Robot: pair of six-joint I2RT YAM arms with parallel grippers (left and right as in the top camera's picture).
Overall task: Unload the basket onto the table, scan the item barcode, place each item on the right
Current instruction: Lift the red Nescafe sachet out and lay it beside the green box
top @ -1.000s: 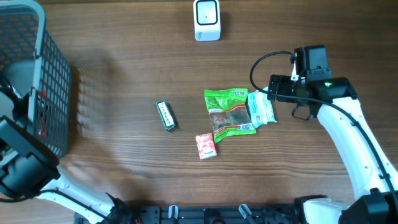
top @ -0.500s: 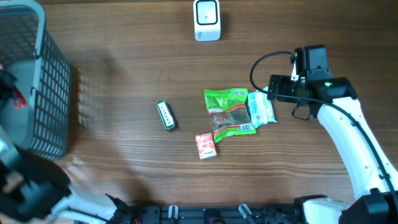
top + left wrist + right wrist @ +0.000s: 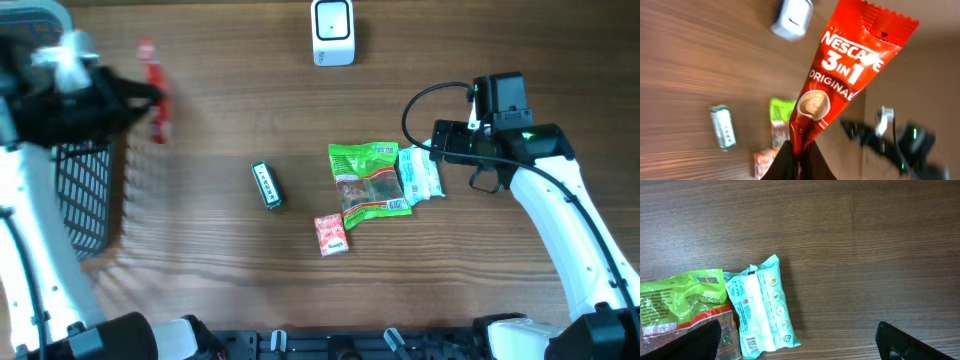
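Observation:
My left gripper [image 3: 799, 156] is shut on the bottom edge of a red Nescafe 3-in-1 sachet [image 3: 840, 75], which stands up above the fingers. From overhead the sachet [image 3: 150, 90] is a red blur in the air just right of the basket, with the left gripper [image 3: 138, 100] at it. The white scanner [image 3: 332, 32] stands at the far middle edge of the table and shows blurred in the left wrist view [image 3: 791, 19]. My right gripper [image 3: 800, 342] is open low over the table, its fingers on either side of a teal packet [image 3: 762, 310].
A dark wire basket [image 3: 85, 190] stands at the left edge. A green gum pack [image 3: 266, 185], a small red packet [image 3: 331, 234], a green snack bag [image 3: 368, 180] and the teal packet [image 3: 420, 177] lie mid-table. The right arm [image 3: 560, 210] reaches in from the right.
My left arm has risen out of the basket and swung right, its gripper closing on the red sachet and carrying it. The right arm has not moved.

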